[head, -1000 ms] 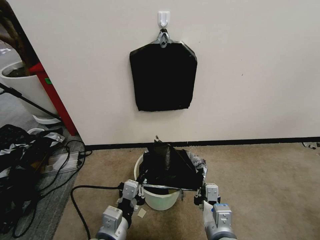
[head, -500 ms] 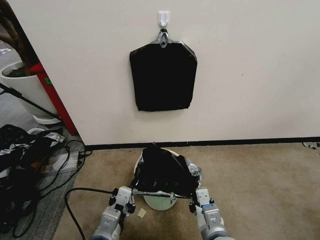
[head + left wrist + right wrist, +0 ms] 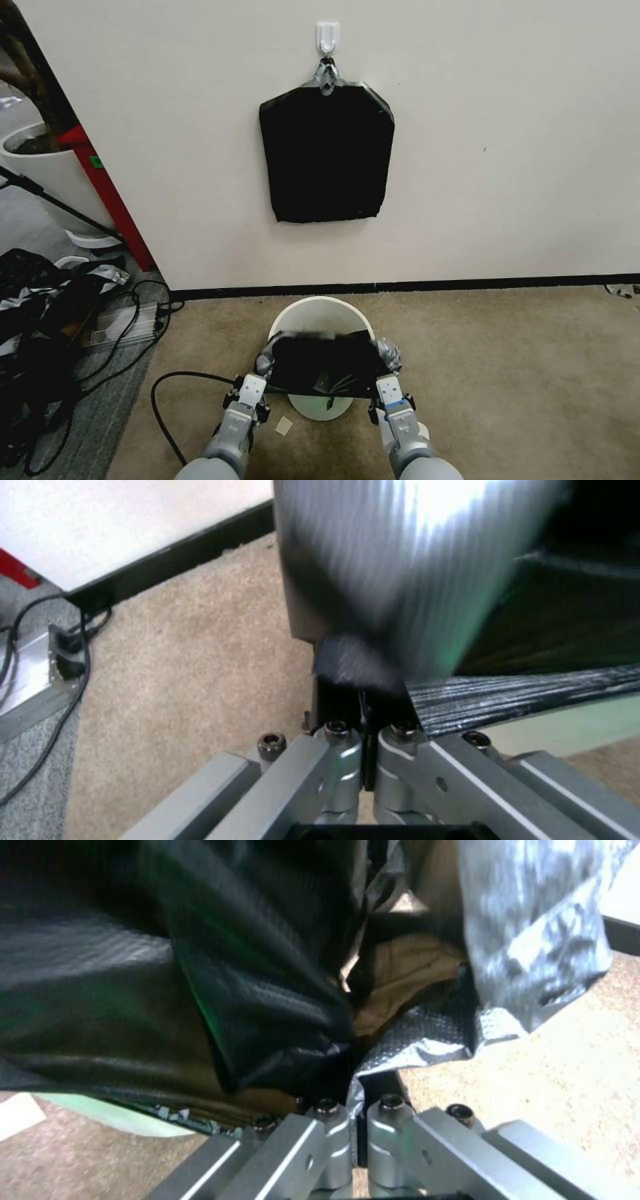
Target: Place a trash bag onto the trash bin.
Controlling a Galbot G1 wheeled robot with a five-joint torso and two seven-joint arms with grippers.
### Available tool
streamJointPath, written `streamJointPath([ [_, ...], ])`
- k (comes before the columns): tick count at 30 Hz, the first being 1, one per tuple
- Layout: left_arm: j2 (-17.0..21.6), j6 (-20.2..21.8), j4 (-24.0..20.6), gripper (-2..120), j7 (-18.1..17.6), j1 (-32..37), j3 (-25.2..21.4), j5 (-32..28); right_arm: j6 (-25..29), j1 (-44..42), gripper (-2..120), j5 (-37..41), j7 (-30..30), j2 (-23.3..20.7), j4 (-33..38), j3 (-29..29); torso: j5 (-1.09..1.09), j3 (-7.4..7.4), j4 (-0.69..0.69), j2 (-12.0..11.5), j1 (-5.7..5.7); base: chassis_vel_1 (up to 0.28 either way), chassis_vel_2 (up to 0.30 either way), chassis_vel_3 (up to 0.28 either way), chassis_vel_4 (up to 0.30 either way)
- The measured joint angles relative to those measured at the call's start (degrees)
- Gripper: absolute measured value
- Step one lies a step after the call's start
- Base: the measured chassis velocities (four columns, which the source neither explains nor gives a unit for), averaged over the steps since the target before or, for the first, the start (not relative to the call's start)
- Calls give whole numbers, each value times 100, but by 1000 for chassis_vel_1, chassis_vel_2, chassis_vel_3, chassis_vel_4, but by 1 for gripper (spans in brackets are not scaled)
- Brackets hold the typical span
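Note:
The cream-white trash bin (image 3: 320, 305) stands on the carpet by the wall, its far rim bare. The glossy black trash bag (image 3: 323, 367) is stretched flat across the near half of the bin's mouth, between both grippers. My left gripper (image 3: 259, 375) is shut on the bag's left corner, and in the left wrist view its fingers (image 3: 363, 705) are closed on the film (image 3: 520, 700). My right gripper (image 3: 381, 375) is shut on the right corner. The right wrist view has the black film (image 3: 253, 990) bunched in that gripper (image 3: 357, 1080), above the pale bin wall (image 3: 100, 1120).
A flat black pack (image 3: 325, 153) hangs from a wall hook above the bin. At the left are a white plant pot (image 3: 47, 173), a red post (image 3: 107, 193) and a jumble of fabric and cables (image 3: 40, 313). A black cable (image 3: 180, 380) loops on the carpet near my left arm.
The bag, heaped high over the bin a second ago, is now lower, flatter and nearer to me. Both grippers drew back with it, and the bin's far rim is now bare.

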Motion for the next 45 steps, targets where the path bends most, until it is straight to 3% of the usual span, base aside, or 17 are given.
streamJointPath([
  [6,-234,-2,460,0,109,-430,113,-29,1,317,0,-5,-97,80,-373,-39,0,0,0,0,0,0,0,0,0],
  [15,-388,-23,588,0,227,-499,108,-60,20,257,0,-7,-311,78,-452,142,0,1,0,0,0,0,0,0,0],
  [20,-298,19,323,15,326,-290,13,-93,100,0,15,-5,-371,18,-169,276,0,0,0,0,0,0,0,0,0],
  [23,-155,268,-3,27,357,-52,-95,-109,235,-335,30,-5,-375,-130,187,328,0,0,0,0,0,0,0,0,0],
  [26,-74,388,-182,34,360,77,-151,-108,281,-554,35,-10,-369,-231,421,346,0,0,0,0,0,0,0,0,0],
  [27,13,488,-344,44,361,200,-198,-95,330,-761,45,-38,-359,-312,619,361,-1,0,0,0,0,0,0,0,0],
  [28,13,488,-344,44,361,200,-198,-95,330,-761,45,-38,-359,-312,619,361,-1,0,0,0,0,0,0,0,0],
  [31,291,786,-828,58,362,579,-376,-78,510,-1328,60,-223,-338,-495,1109,445,-1,0,0,0,0,0,0,0,0],
  [33,378,856,-971,62,362,690,-437,-80,572,-1510,64,-299,-336,-541,1231,476,-1,0,0,0,0,0,0,0,0],
  [35,641,1091,-1434,74,388,1010,-612,-144,779,-1916,76,-581,-320,-613,1514,528,0,-1,0,0,0,0,0,0,0],
  [40,774,1273,-2002,90,385,1273,-782,-252,1116,-2317,93,-1078,-316,-673,1942,615,-1,-1,0,0,0,0,0,0,0],
  [45,703,1322,-2307,99,372,1272,-899,-374,1260,-2366,100,-1353,-350,-716,2184,728,0,-1,0,0,0,0,0,0,0],
])
